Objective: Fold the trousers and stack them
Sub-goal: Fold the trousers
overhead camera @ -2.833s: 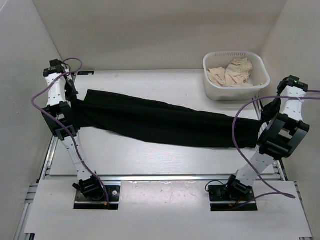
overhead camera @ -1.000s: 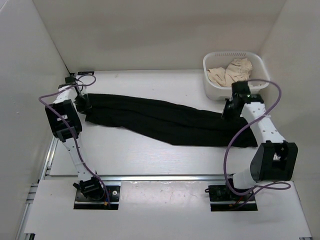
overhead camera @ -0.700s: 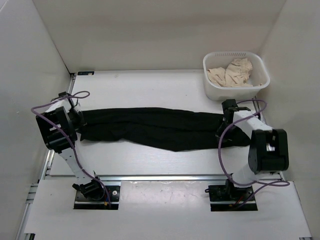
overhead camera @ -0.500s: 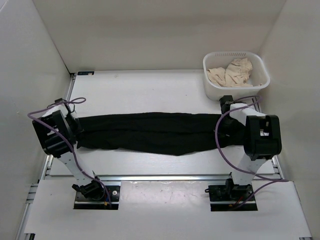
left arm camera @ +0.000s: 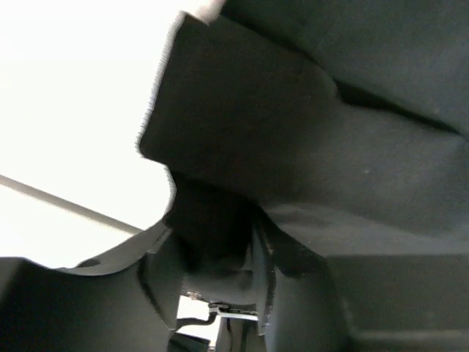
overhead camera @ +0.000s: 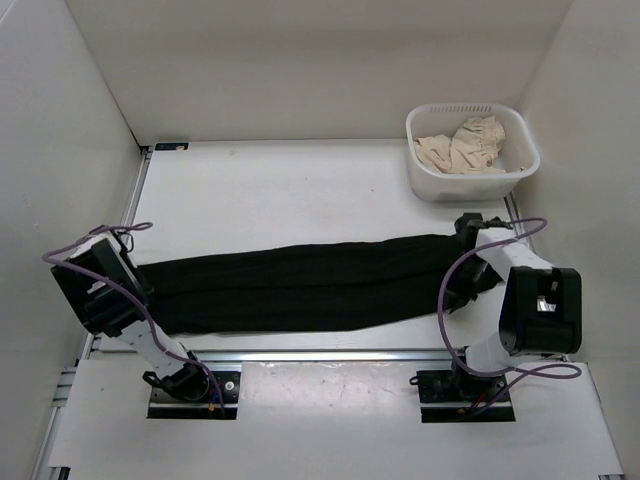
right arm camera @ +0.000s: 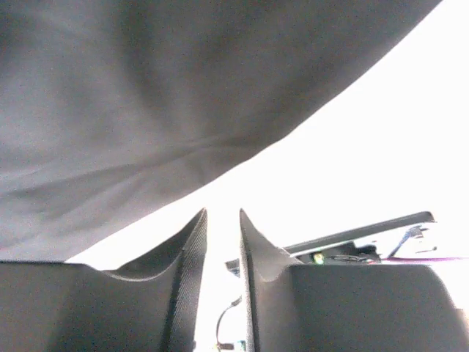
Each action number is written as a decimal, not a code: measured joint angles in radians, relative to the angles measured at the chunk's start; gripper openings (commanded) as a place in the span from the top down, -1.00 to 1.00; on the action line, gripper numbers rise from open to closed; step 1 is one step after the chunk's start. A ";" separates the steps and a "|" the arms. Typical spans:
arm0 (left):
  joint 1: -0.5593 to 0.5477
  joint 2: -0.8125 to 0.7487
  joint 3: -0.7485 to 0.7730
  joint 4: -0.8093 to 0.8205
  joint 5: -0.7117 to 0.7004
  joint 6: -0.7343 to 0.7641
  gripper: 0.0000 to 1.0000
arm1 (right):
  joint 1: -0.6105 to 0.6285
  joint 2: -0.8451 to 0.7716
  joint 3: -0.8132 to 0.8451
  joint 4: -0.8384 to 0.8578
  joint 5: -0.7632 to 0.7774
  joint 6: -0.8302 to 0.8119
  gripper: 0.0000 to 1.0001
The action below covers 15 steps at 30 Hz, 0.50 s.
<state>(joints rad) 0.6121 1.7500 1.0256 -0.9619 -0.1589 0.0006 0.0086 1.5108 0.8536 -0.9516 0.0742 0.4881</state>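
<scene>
The black trousers (overhead camera: 300, 285) lie stretched flat across the table near its front edge, legs side by side. My left gripper (overhead camera: 143, 290) is at their left end and is opening to let go of a bunch of the black fabric (left arm camera: 330, 147). My right gripper (overhead camera: 462, 283) is at their right end. Its fingers (right arm camera: 192, 249) stand a narrow gap apart with nothing between them. The trousers (right arm camera: 146, 88) lie just beyond the fingertips.
A white basket (overhead camera: 420, 175) with beige cloth (overhead camera: 465, 145) stands at the back right. White walls close in the left, back and right sides. A metal rail (overhead camera: 330, 352) runs along the table's front edge.
Both grippers have drawn the trousers from the middle of the table toward the front edge and laid them out straighter. The right gripper's fingers now hold no fabric.
</scene>
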 measured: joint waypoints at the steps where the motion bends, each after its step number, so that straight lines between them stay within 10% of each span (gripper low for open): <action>1: 0.004 0.000 0.012 -0.009 -0.005 0.000 -0.11 | 0.000 -0.010 0.035 -0.027 0.003 -0.010 0.26; 15: 0.008 0.002 0.204 -0.045 -0.014 0.000 -0.33 | 0.344 0.257 0.673 -0.089 -0.018 -0.155 -0.55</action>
<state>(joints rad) 0.6197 1.7523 1.2301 -1.0073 -0.1726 0.0002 0.3523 1.7679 1.5269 -1.0409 0.0559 0.3332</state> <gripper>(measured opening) 0.665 0.754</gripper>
